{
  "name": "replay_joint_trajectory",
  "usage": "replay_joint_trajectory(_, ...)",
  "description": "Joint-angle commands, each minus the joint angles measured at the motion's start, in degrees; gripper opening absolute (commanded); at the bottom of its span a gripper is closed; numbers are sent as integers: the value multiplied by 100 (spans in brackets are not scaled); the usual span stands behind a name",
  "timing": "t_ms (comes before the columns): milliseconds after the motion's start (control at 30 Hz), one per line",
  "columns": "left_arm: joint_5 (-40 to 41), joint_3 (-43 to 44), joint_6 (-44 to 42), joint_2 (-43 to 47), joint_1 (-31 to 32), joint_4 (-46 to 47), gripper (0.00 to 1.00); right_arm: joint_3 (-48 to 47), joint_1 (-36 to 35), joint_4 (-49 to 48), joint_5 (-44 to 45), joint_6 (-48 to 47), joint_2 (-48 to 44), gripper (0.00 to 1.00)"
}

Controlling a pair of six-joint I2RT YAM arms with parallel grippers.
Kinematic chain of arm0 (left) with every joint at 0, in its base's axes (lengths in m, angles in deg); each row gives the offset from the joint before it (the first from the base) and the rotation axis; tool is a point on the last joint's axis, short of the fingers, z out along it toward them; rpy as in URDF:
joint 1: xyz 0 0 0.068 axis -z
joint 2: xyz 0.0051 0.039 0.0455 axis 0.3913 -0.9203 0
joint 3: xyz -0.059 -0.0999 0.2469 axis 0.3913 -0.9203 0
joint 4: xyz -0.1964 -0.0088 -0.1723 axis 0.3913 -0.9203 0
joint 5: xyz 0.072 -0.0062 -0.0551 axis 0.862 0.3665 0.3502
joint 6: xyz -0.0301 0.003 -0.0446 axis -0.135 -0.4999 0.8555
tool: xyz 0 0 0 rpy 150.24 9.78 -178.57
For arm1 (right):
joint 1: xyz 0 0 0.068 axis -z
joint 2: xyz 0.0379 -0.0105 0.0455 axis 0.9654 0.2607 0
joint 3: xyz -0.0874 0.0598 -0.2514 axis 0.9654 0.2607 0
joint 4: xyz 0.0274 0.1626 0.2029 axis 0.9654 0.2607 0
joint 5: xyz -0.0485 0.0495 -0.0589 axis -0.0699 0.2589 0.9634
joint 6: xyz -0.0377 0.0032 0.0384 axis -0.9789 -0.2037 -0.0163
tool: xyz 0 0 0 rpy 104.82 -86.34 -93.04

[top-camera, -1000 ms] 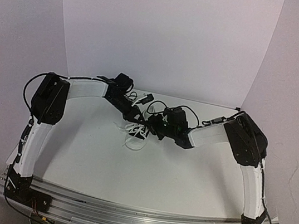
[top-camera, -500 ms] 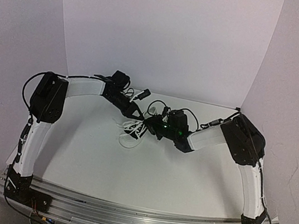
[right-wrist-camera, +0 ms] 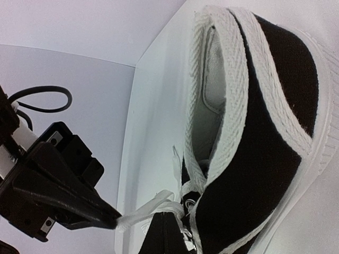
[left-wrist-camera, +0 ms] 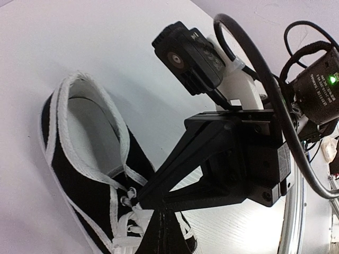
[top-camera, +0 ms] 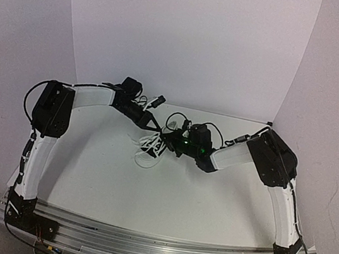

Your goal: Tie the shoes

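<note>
The black sneaker (top-camera: 147, 152) with white sole and white laces lies mid-table between the two arms. In the left wrist view the shoe (left-wrist-camera: 69, 164) shows its open collar, and my left gripper (left-wrist-camera: 159, 214) is shut at the knot of white laces (left-wrist-camera: 127, 225). My right gripper's tip (left-wrist-camera: 142, 198) meets it there. In the right wrist view the shoe (right-wrist-camera: 265, 159) fills the right side. My right gripper (right-wrist-camera: 165, 214) is shut on lace at the top eyelets. A lace strand (right-wrist-camera: 140, 211) runs taut to the left gripper's shut tip (right-wrist-camera: 108, 218).
A white table (top-camera: 166, 190) with white backdrop walls behind and at both sides. An aluminium rail (top-camera: 151, 249) carries the arm bases at the near edge. Black cables (top-camera: 217, 131) loop over both wrists near the shoe.
Both grippers have shifted a little left and towards the back, still joined over the shoe's laces. The shoe has slid slightly left with them.
</note>
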Motion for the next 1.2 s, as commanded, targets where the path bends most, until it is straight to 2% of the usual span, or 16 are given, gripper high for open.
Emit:
replay_joint_trajectory(0,-289,270,232,-3,-48,151,0,-155,-20,-246,-33,15,74,0)
replay_joint_trajectory(167,-280,-9,145,68,-46,181,0,-472,-17,-187,-154,126,213,0)
replay_joint_trajectory(400,-57,393,233,-133,-44,257,0,153,-98,-114,-133,28,-228,0)
replay_joint_trajectory(733,-122,147,151,-18,-44,260,0,-90,-154,-82,-248,110,-77,0)
replay_joint_trajectory(833,-27,295,-284,-47,-57,-59,1,70,-154,-72,-123,107,-216,0)
replay_joint_trajectory(867,27,445,-631,-87,-63,-258,5,135,-152,-68,-80,95,-265,0)
replay_joint_trajectory(900,84,638,-1130,-150,-56,-573,24,164,-152,-62,-59,72,-287,0)
replay_joint_trajectory(967,147,1044,-2209,-314,-59,-1332,46,137,-154,-35,-73,64,-271,0)
replay_joint_trajectory(1033,430,1258,-2934,-422,-70,-1770,52,100,-152,2,-92,84,-240,0)
replay_joint_trajectory(1167,857,1774,-3679,-706,-75,-2272,53,149,-152,165,-57,104,-322,0)
